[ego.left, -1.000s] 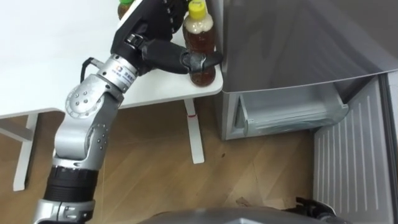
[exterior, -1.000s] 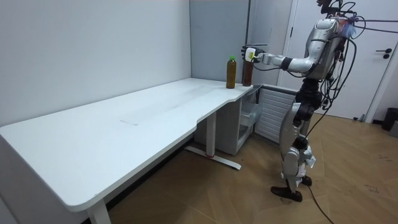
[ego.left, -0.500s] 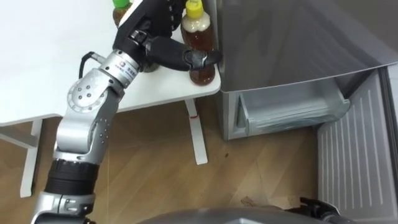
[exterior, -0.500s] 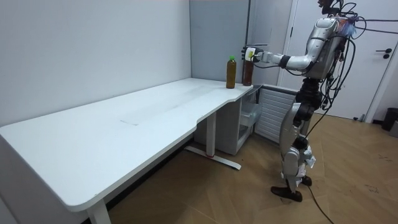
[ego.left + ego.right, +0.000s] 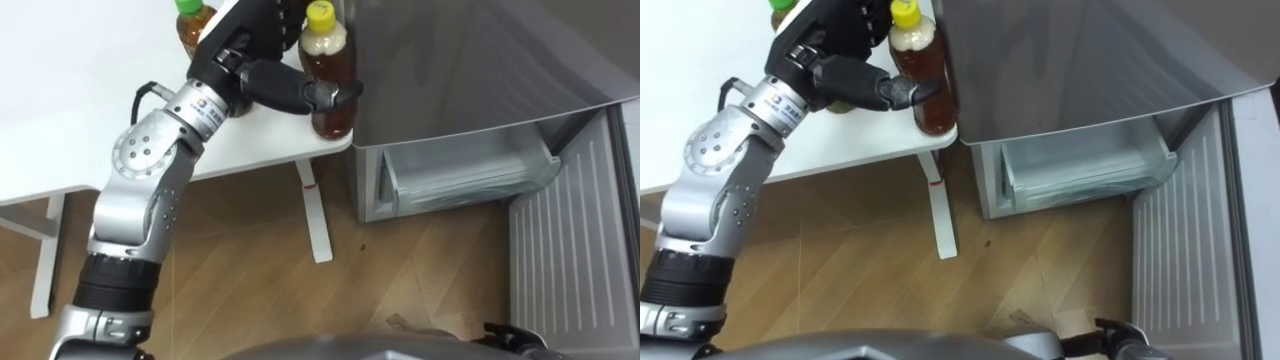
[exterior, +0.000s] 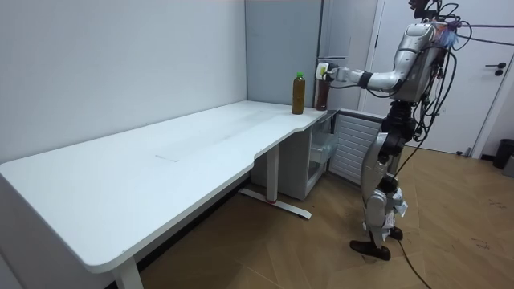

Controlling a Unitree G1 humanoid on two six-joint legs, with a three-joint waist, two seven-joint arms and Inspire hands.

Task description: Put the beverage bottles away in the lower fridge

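The left hand (image 5: 262, 62) has its fingers and thumb still open around the yellow-capped bottle (image 5: 328, 60). The bottle is upright at the corner of the counter (image 5: 80, 110), just beside the fridge (image 5: 470, 60). A green-capped bottle (image 5: 190, 25) stands on the counter behind the hand, farther from the fridge. Low on the fridge, the door (image 5: 570, 260) stands open, showing a clear drawer (image 5: 470, 180).

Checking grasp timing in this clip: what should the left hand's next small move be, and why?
Probably close the fingers and thumb round the yellow-capped bottle. The left hand is still open around it, it appears to stand at the table's corner beside the fridge, and the lower fridge compartment is open below.
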